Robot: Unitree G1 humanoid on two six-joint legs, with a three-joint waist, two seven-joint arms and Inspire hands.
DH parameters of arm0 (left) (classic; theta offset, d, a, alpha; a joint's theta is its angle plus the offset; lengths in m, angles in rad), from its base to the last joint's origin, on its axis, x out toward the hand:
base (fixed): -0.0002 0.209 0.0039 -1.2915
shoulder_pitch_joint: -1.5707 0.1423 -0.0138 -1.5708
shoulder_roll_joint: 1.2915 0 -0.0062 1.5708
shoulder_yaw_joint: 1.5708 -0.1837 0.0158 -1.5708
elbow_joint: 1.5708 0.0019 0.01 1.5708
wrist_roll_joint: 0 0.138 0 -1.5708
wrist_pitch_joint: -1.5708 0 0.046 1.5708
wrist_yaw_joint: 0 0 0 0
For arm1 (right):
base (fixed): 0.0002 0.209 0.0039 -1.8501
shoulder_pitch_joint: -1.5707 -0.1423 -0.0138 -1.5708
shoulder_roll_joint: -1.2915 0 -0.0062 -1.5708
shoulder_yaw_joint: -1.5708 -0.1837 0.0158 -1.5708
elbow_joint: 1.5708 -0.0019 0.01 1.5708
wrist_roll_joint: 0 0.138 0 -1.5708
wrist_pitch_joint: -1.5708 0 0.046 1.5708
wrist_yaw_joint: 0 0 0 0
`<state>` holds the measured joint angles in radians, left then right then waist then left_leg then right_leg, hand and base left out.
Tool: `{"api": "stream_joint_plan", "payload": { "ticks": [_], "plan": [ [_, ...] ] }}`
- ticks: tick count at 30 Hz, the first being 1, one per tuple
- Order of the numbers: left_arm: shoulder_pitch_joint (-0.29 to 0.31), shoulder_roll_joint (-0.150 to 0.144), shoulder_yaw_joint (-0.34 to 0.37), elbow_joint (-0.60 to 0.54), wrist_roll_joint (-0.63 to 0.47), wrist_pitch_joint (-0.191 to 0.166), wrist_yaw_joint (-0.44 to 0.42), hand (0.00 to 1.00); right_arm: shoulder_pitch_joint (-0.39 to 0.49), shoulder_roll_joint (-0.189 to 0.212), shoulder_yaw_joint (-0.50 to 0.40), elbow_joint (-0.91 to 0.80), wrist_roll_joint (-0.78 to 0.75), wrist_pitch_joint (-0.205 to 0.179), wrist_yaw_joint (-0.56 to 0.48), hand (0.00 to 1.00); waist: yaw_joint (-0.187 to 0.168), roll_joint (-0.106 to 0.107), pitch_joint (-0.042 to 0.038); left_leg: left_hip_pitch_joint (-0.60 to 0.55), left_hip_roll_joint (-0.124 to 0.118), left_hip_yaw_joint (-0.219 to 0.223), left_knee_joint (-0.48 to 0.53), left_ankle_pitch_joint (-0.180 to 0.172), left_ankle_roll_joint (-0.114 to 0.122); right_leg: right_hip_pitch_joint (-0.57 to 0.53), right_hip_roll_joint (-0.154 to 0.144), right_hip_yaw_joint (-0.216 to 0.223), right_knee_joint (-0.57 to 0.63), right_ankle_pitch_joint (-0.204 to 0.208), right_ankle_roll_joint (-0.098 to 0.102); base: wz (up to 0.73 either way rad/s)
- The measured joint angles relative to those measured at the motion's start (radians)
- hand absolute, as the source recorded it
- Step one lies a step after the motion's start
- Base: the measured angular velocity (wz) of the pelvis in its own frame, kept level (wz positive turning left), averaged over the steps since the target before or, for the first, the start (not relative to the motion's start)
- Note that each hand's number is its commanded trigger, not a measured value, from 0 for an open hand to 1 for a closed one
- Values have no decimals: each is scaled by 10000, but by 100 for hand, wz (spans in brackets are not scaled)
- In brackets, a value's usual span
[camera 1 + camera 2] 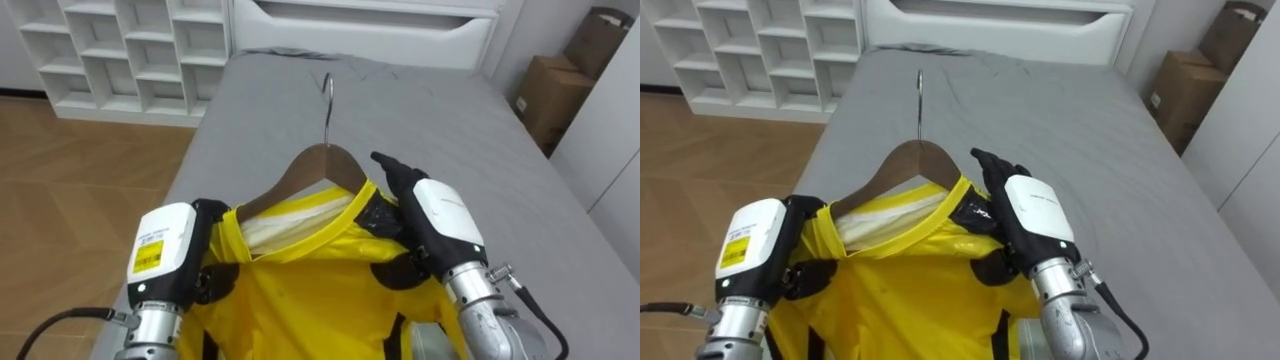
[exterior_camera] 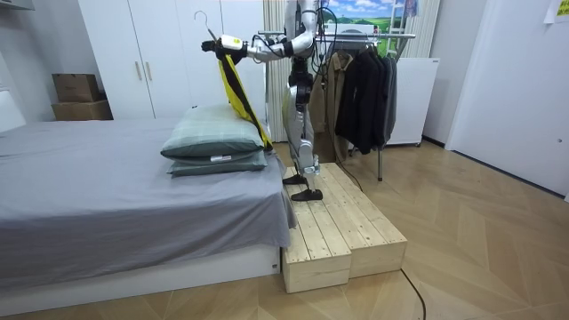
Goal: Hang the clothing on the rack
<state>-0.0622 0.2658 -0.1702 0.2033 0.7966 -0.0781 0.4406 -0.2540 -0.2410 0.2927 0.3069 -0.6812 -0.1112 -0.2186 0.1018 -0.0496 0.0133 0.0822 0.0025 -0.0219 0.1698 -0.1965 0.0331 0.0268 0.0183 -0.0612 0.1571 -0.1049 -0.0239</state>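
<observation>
A yellow fabric shirt with black trim (image 1: 300, 290) sits on a brown wooden hanger with a thin metal hook (image 1: 322, 165), and the robot holds both up in the air above the grey-covered bed (image 1: 420, 110). The left hand (image 1: 165, 250) is closed on the shirt's left shoulder, its dark fingers curled into the cloth. The right hand (image 1: 440, 215) is open at the other shoulder. Its fingers reach forward, bent over the hanger's arm beside the collar, and the thumb is not pinching the cloth from below. The hook stands upright and touches nothing.

In the room view the robot stands upright on a low pale wooden platform (image 2: 342, 222) at the bed's end, arms stretched out over two stacked grey-green pillows (image 2: 213, 142). The metal clothes rack (image 2: 373, 36), crowded with dark coats (image 2: 360, 89), is at its back, so I judge that the hanging itself has not begun and a turn must come first.

Several things could go wrong from here. Bare wood shows on the hanger's left arm beside the collar (the cloth sits lower there than on the right), so the shirt may slide off that end if the left hand lets go or the hanger tips. The only hold is at the left shoulder rather than near the hook, so the hook could twist and miss the rail. The platform looks narrow for turning, and a foot could come off its edge. The long hem might also drag across the pillows or catch on the coats.
</observation>
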Motion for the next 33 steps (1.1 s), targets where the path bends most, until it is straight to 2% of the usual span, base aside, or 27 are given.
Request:
{"api": "stream_joint_plan", "payload": {
  "ticks": [2, 3, 5, 9, 19, 33],
  "plan": [
    [0, 31, 2, -78, 25, 4, -39, 100, 0, -8, -5, -1, -98, 5, -6, 69, 5, 2, -1, 0, -7, -34, -2, 0, 0, 30, 0, -37, -22, 0, 0, 5],
    [0, 32, 10, -101, 25, 14, -96, 100, 0, -24, -1, 0, -107, 6, -4, 81, 3, 4, -2, 21, -7, -43, -3, -1, -1, 47, 1, -74, -24, 0, 0, 6],
    [0, 29, 11, -127, 26, 50, -113, 100, 0, -30, 2, 0, -117, 6, 10, 100, 24, 5, -1, 26, -4, -60, -3, 0, -3, 57, 5, -105, -26, 0, 0, 5],
    [0, 31, 107, -136, 23, 76, -113, 100, 0, -32, -10, 6, -175, 49, 17, 100, 60, 38, -1, 18, -5, -89, -3, 1, -7, 65, 7, -155, -28, 0, 0, 1],
    [0, -20, 110, -218, 241, 129, -114, 100, 1, -35, -110, 209, -315, 474, 163, 100, 63, 86, -13, 6, -22, -106, -20, 0, -8, 70, 10, -184, -44, 0, 0, 0],
    [1, -25, 84, -219, 265, 256, -149, 100, 1, -35, -108, 208, -278, 483, 258, 100, 42, 105, -17, 20, -25, -97, -5, 4, -12, 90, 2, -180, -42, 0, 0, 0]
  ]
}}
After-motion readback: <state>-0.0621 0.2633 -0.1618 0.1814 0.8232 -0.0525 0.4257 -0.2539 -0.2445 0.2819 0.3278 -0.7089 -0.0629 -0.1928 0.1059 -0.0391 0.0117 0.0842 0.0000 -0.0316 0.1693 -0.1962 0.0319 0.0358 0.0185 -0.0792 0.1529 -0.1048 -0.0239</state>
